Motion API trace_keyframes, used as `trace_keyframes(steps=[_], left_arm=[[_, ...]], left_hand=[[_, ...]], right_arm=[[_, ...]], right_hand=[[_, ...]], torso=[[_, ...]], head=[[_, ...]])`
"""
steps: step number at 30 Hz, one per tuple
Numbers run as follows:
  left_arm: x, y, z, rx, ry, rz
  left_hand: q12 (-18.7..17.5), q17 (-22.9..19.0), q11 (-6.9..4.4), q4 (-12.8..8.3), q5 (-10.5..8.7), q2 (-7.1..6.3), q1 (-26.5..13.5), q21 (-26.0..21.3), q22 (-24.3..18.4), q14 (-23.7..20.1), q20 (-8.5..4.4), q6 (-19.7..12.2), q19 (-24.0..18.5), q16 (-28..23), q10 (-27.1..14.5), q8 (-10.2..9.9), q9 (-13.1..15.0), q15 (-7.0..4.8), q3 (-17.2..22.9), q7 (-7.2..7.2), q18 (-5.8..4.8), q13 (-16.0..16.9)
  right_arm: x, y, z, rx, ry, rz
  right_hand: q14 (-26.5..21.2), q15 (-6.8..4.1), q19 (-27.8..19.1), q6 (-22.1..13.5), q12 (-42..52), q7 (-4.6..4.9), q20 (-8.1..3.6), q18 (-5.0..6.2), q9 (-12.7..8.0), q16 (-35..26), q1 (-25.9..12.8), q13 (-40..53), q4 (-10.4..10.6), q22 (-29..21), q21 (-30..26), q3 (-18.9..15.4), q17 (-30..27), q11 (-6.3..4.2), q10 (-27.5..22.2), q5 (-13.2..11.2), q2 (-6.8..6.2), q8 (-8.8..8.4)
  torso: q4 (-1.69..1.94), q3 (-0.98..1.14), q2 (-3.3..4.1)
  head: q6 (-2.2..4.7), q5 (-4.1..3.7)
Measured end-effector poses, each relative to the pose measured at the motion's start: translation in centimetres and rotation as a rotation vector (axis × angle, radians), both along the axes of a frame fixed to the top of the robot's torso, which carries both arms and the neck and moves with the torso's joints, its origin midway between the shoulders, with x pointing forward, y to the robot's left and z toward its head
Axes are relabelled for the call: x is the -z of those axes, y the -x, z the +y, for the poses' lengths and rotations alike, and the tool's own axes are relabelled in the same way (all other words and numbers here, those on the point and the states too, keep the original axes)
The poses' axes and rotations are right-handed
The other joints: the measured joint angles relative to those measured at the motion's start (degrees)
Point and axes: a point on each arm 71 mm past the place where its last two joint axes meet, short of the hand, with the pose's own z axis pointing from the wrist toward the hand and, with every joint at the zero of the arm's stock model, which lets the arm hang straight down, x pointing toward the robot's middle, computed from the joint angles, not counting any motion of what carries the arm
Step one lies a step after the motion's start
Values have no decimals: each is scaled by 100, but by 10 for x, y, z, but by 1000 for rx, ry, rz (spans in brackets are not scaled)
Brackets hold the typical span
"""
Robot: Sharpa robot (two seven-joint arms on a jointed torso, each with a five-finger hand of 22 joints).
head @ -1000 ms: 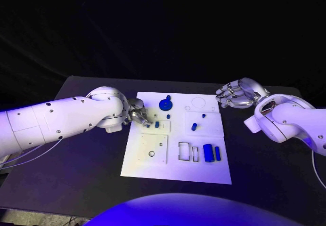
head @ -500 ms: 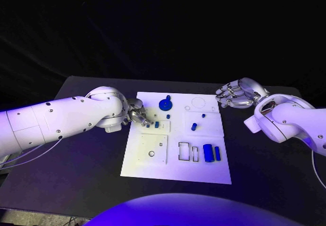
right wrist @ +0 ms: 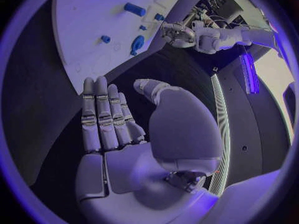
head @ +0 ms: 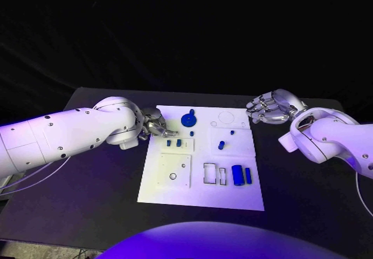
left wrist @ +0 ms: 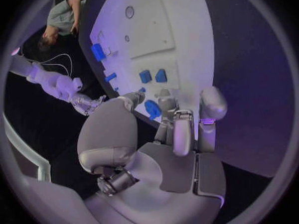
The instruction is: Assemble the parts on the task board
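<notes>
Since the earlier frames the left hand [head: 158, 128] is sitting at the same height and only slightly shifted along the board's left edge, still beside the pair of small blue parts [head: 173, 143], while the right hand [head: 268, 108] is not shifting at all. Both hands are holding nothing: the left one is hovering with its fingers loosely curled and apart, and the right one is waiting over the bare desk [head: 93, 162] off the upper right corner of the task board [head: 233, 199], palm open and fingers straight. Near the frame's middle the board is lying flat, with the round blue part [head: 190, 118] at its upper centre and two blue bars [head: 242, 175] at its lower right. A careless descent is risking a fingertip knocking the loose pair, since the left hand is hanging just beside them. Seen from the left wrist, its fingers [left wrist: 182, 134] are reaching just short of the round part [left wrist: 152, 109], a closeness the head view is flattening; the right wrist view is making plain that its palm [right wrist: 127, 169] is empty.
</notes>
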Motion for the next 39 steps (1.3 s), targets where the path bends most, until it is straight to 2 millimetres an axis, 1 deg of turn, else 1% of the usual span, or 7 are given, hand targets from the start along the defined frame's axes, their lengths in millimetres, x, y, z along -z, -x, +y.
trace_keyframes(steps=[4,6,16,19,23,28,39], left_arm=[[-10,-3,-3,-14,92,-52],[-14,-4,-5,-12,145,-77],[-22,-3,-28,84,280,-189],[-22,-1,-39,142,288,-237],[-21,-2,-51,224,270,-318],[-16,-4,-61,329,203,-417],[-7,-7,-82,544,15,-540]], left_hand=[[-513,-31,186,-15,703,-6,311,-1903,-865,-88,164,-546,-906,-704,-795,84,-5,190,-15,189,217,-683],[-638,-824,308,-15,945,-39,549,-2427,-1121,-743,271,-806,-1228,-1457,-1126,124,-42,301,-47,306,216,-841],[-1039,-2442,613,-206,1195,-161,1764,-3135,-1495,-2171,512,-1144,-1548,-2642,-2020,44,-479,581,-92,558,216,-1433],[-1203,-2558,658,-390,853,-165,2105,-3148,-1473,-2297,512,-1088,-1548,-2642,-2164,-54,-628,614,-25,566,216,-1648],[-1536,-2735,675,-543,23,-245,2338,-3147,-1328,-2389,552,-932,-1588,-2620,-2267,-364,-996,643,44,579,216,-2105],[-1842,-2767,666,-631,-831,-337,2430,-3148,-1233,-2286,570,-646,-1541,-2416,-2274,-749,-1384,555,-15,377,306,-2569],[-2111,-2045,441,-521,-1125,-423,2515,-3020,-890,-1522,380,169,-1309,-1540,-2048,-1464,-1813,345,-248,227,306,-3125]], right_arm=[[0,0,0,2,0,0],[0,0,-1,2,0,1],[0,0,-1,3,-3,2],[0,0,-1,3,-4,2],[1,0,-1,3,-6,3],[1,0,0,2,-8,4],[1,0,0,1,-10,4]], right_hand=[[0,0,0,0,0,0,0,0,0,0,-1,0,0,-5,0,0,0,0,0,0,1,0],[0,0,0,0,0,0,0,-1,0,0,-24,0,0,-5,0,0,0,0,0,0,24,0],[0,0,0,0,0,0,0,0,0,0,-24,-6,0,-5,0,0,1,0,0,0,24,0],[0,0,0,0,0,0,0,0,0,0,-24,-5,0,-5,0,0,1,0,0,0,24,0],[0,0,0,0,0,0,0,0,1,0,-24,-5,0,-5,0,0,1,0,0,0,24,0],[0,0,0,-13,0,13,0,0,-5,0,-24,-12,0,-16,0,0,1,0,0,0,24,0],[0,0,0,-13,0,13,0,0,-5,0,-23,-17,0,-23,-23,0,-4,0,0,0,24,0]], torso=[[0,1,-1],[0,5,-1],[0,8,-1],[1,9,-1],[0,3,3],[2,2,4],[3,-1,6]], head=[[0,-1],[0,-7],[0,-54],[0,-72],[0,-86],[0,-98],[0,-122]])
